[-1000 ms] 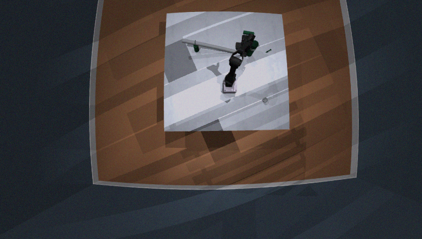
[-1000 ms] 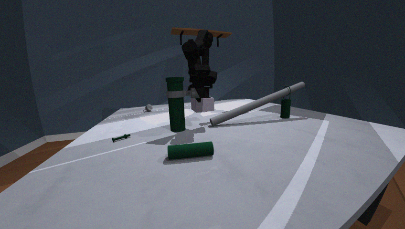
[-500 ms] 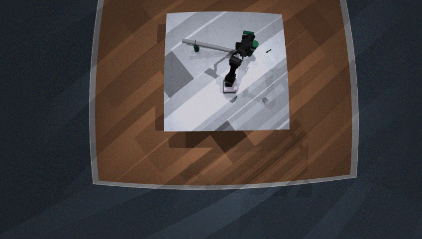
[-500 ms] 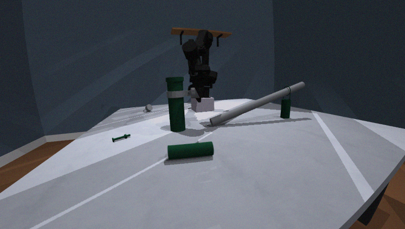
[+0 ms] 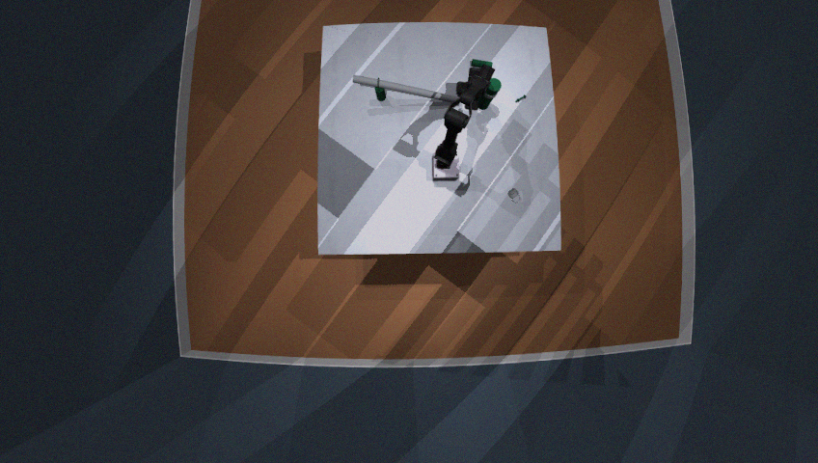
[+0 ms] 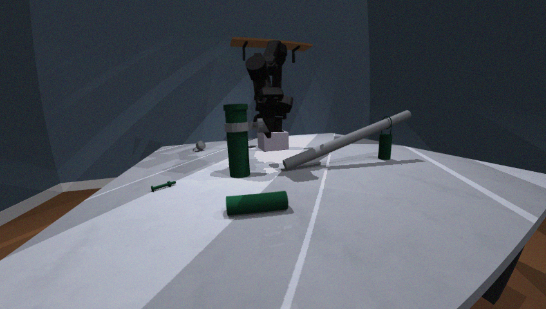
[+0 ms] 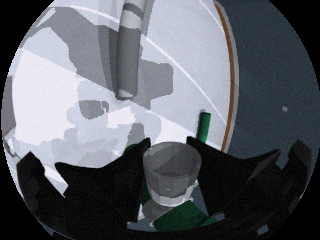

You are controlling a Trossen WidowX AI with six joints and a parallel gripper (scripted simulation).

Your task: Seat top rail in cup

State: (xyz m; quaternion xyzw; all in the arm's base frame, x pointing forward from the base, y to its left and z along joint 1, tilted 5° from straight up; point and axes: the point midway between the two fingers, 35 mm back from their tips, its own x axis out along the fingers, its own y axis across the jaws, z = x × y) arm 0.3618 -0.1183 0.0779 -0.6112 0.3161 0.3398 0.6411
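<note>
The big green post (image 6: 238,154) (image 5: 494,86) stands upright. Its grey brace band (image 6: 235,127) sits a little below the post cap. The grey rail-end cup (image 7: 172,167) (image 6: 261,124) is at the band's side, its open mouth facing the wrist camera. My gripper (image 7: 168,140) is shut on the cup, one finger on each side. The grey rail (image 5: 407,90) (image 6: 344,140) (image 7: 129,60) slopes down through the loop on the small green post (image 6: 384,147) (image 5: 380,94). Its cut end is low, near the table, apart from the cup and the gripper.
A green cylinder (image 6: 256,203) (image 5: 480,62) (image 7: 204,127) lies in front of the post in the exterior view. A small green bolt (image 6: 163,186) (image 5: 520,98) and a small grey fitting (image 6: 200,145) (image 5: 513,194) lie on the table. A brown shelf (image 6: 244,41) hangs behind the arm.
</note>
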